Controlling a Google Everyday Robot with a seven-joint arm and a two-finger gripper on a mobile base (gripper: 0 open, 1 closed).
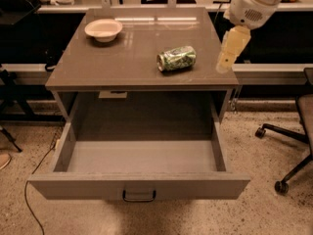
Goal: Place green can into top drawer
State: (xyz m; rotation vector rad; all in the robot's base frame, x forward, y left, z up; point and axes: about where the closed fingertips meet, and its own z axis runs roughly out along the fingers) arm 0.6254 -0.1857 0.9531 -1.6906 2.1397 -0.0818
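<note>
Green can (176, 58) on its side, axis left-right; jaws right of it

The can (176, 58) lies on its side on the cabinet top (122, 62), right of the middle; the bowl (103, 29) stands at the far left corner. The gripper (226, 62) hangs over the top's right edge, to the right of the can, not touching it. Below, the top drawer (139, 186) stands pulled out forward, with a chair (306, 106) at its right.
</note>
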